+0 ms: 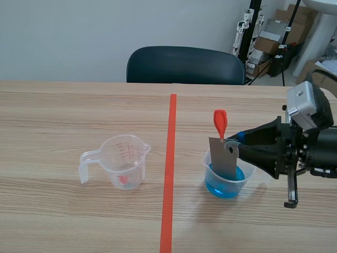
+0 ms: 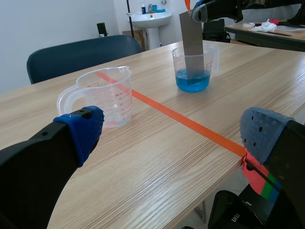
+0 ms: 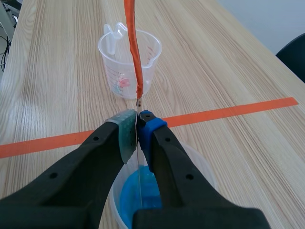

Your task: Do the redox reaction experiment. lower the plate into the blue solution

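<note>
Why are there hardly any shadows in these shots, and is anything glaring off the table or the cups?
Scene view: soft, seemingly overhead light leaves only faint shadows on the table under the blue-solution cup and the right gripper holding the plate. Left wrist view: pale sheen on the table beyond the clear measuring cup. Right wrist view: no hard glare.

Plain grey plate (image 1: 223,158) with orange-red tag (image 1: 219,122). Bright blue solution (image 1: 225,185) in clear cup (image 1: 248,169). Clear jug (image 1: 124,161), red markings. Pale wood-grain table (image 1: 63,121), orange-red tape line (image 1: 169,168). Dark chair (image 1: 184,66). My right gripper (image 3: 138,131) black, pads grey-green and blue; left gripper (image 2: 171,133) pads blue, dotted.
</note>
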Motion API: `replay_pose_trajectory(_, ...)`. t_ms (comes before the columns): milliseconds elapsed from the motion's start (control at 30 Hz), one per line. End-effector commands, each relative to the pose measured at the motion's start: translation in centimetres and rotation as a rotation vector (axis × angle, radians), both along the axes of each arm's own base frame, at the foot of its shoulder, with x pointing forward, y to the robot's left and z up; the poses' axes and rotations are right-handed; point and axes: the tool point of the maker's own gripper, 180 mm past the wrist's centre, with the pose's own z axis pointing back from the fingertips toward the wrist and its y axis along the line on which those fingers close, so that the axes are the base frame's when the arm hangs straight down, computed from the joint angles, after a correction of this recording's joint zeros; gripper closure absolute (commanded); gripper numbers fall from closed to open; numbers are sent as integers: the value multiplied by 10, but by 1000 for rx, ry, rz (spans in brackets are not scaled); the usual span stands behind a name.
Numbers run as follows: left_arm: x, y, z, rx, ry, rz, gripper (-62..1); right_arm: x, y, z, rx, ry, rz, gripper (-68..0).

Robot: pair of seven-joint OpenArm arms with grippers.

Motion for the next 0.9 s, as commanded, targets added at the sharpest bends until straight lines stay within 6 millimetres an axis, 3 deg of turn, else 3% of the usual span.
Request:
replay_pose_trajectory(0,1,-3,15,-45,-60,-2,-602,11,-1,16,36,-55,-24,-4)
replay_pose_trajectory(167,5,-7,24,-60,-92,-13,-602,13,-2,16,33,-79,-39,-4)
replay_pose_trajectory(867,7,-7,24,-60,-97,-16,-602,9,4,3,4,-150,-58,-4)
